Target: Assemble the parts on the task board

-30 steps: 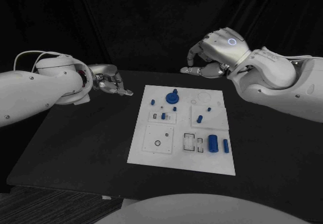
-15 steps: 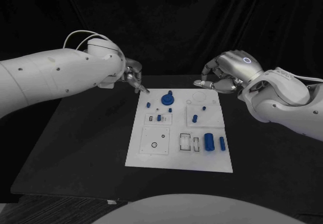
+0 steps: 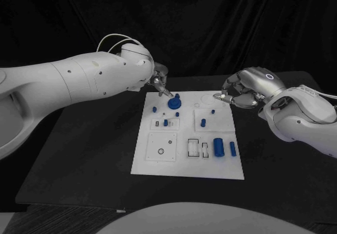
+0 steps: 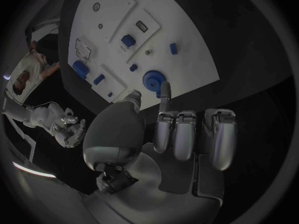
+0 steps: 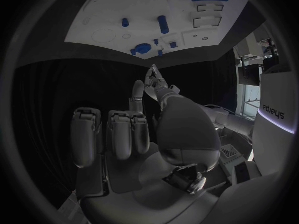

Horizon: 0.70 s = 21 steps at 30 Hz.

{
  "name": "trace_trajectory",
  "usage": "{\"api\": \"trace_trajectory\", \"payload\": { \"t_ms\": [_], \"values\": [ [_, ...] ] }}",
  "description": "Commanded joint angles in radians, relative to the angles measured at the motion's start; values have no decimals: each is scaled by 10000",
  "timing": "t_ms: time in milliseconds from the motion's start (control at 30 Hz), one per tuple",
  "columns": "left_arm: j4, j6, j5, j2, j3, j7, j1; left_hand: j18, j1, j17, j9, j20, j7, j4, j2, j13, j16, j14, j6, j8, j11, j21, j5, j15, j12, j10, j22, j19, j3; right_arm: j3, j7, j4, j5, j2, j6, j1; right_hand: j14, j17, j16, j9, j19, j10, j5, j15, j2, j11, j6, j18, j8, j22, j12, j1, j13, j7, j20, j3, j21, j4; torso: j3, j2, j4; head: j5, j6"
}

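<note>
The left hand (image 3: 159, 79) hangs over the far left corner of the white task board (image 3: 158, 165), one finger stretched toward the round blue gear (image 3: 173, 103) (holding nothing). The right hand (image 3: 242, 91) hovers at the far right corner, fingers curled in, nothing visibly held, small blue parts (image 3: 219, 147) lying on the board

glossy white arms with small dark screws, silver hands, a thin white cable loop (image 3: 116, 39) at the left wrist.
</note>
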Motion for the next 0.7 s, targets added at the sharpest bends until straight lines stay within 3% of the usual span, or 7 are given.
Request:
{"api": "trace_trajectory", "payload": {
  "t_ms": [33, 133, 267, 367, 433, 600, 700],
  "values": [
    [-135, -191, -138, 92, 7, 210, -106, -63, 248, 2679, 247, -103, -21, 11, -55, 2733, 139, 1074, 207, -139, -84, 152, 186, -152, 178, 1112, 2657, 856, 450, 11, -189, -30, 128, 19, 78, -57, 869, 1889, -39, 164, 709, 1076, 267, 82, 160, 35, -94, -247, 125, 2563, -121, 39, 2523, -17, 9, 355, 123, 70, -74, -25, 38, -6, -2],
    [-203, -171, -139, 133, 7, 148, -183, -60, 323, 2679, 357, -114, -52, 0, -79, 2733, 139, 1074, 292, -114, -111, 145, 240, -171, 178, 1112, 2654, 850, 460, 11, -186, -54, 129, 38, 106, -82, 869, 1889, -39, 164, 709, 1076, 267, 82, 160, 35, -94, -247, 125, 2563, -121, 39, 2523, -17, 9, 355, 123, 70, -91, -77, 23, 11, -2],
    [-295, -188, -141, 142, 7, 85, -282, -58, 428, 2679, 450, -130, -59, -19, -67, 2733, 139, 1074, 268, -153, -124, 136, 359, -186, 178, 1112, 2650, 843, 492, 11, -179, -75, 131, 64, 126, -108, 867, 1879, -43, 165, 700, 1076, 274, 84, 163, 37, -100, -242, 120, 2557, -121, 39, 2523, -14, 10, 357, 107, 72, -149, -101, 87, -33, -2],
    [-325, -233, -141, 120, 7, 83, -317, -56, 495, 2679, 506, -136, -51, -28, -46, 2733, 139, 1074, 221, -199, -123, 129, 443, -191, 178, 1112, 2648, 837, 514, 11, -171, -86, 132, 72, 131, -115, 867, 1879, -43, 165, 700, 1076, 274, 84, 163, 37, -100, -242, 120, 2557, -121, 39, 2523, -14, 10, 357, 107, 72, -169, -118, 108, -56, -2],
    [-339, -278, -141, 92, 7, 79, -337, -55, 526, 2679, 534, -138, -49, -35, -31, 2733, 139, 1074, 207, -215, -121, 127, 487, -192, 178, 1112, 2647, 836, 525, 11, -165, -102, 146, 83, 143, -119, 867, 1879, -43, 165, 700, 1076, 274, 84, 163, 37, -100, -242, 120, 2557, -121, 39, 2523, -14, 10, 357, 107, 72, -179, -137, 128, -77, -2],
    [-361, -333, -141, 20, 7, 65, -367, -45, 811, 2679, 787, -140, -29, -146, 47, 2733, 139, 1074, 95, -333, -110, 92, 1009, -185, 178, 1112, 2633, 809, 597, 11, -150, -147, 184, 130, 208, -137, 862, 1856, -53, 170, 693, 1076, 289, 87, 173, 40, -108, -239, 112, 2553, -121, 46, 2523, -12, 13, 365, 96, 71, -181, -139, 129, -54, -2],
    [-383, -345, -141, 11, 7, 69, -386, -42, 858, 2679, 837, -138, -20, -174, 52, 2733, 139, 1074, 56, -355, -104, 80, 1049, -182, 178, 1112, 2628, 799, 604, 11, -141, -168, 193, 163, 236, -151, 861, 1849, -57, 178, 684, 1076, 310, 91, 185, 44, -118, -235, 103, 2548, -121, 66, 2523, -8, 17, 379, 80, 65, -182, -141, 129, -64, -2]
  ]
}}
